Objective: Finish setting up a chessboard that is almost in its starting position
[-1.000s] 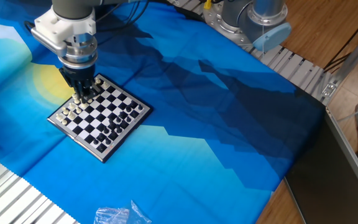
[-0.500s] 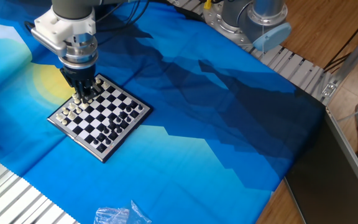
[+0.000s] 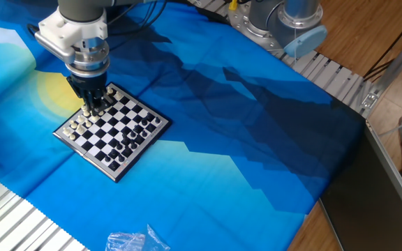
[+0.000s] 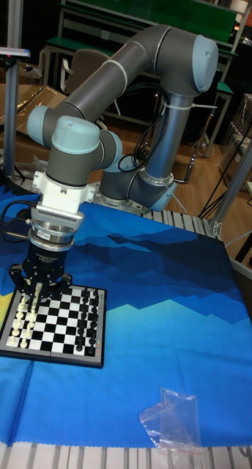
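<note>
The claw [image 3: 90, 110] [image 4: 38, 292] hangs straight down over the white side of the board [image 3: 112, 130] [image 4: 54, 324], its fingertips low among the white pieces [image 3: 81, 125] [image 4: 22, 320] at the back rows. The fingers look drawn close together at the tips, but whether they pinch a piece or only stand beside one cannot be told; the pieces are too small and the fingers hide them.

Nothing differs from the frames half a second and a second ago: the arm [image 3: 81, 28] [image 4: 75, 157], the claw and every piece sit in the same places.

The board is a small square of black and white checks with a dark rim, lying flat on the blue cloth [image 3: 243, 132] [image 4: 162, 322] near its left part in the fixed view, turned corner-on to that camera. White pieces stand along the side under the claw, black pieces [image 3: 137, 132] [image 4: 88, 322] along the opposite side. A crumpled clear bag [image 3: 135, 241] [image 4: 171, 423] lies on the cloth, well apart from the board.
</note>
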Motion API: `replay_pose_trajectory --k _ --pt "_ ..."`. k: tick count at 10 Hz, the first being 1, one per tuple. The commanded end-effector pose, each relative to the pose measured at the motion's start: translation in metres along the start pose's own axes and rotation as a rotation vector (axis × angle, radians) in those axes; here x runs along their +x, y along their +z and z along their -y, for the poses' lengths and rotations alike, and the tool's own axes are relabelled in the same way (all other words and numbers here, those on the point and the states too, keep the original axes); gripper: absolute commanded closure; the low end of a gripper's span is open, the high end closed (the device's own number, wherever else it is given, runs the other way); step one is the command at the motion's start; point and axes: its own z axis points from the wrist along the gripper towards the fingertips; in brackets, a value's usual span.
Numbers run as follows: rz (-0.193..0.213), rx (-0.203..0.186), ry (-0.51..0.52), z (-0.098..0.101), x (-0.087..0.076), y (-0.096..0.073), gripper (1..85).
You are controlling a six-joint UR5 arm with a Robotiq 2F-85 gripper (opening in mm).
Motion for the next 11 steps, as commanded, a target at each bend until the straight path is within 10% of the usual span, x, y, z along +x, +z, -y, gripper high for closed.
replay_pose_trajectory --k 1,11 --pt "0.003 -0.009 0.007 0.0001 -0.0008 -0.0002 84.7" --pt "-0.003 -0.045 -0.005 -0.0037 0.0013 0.0005 77.0"
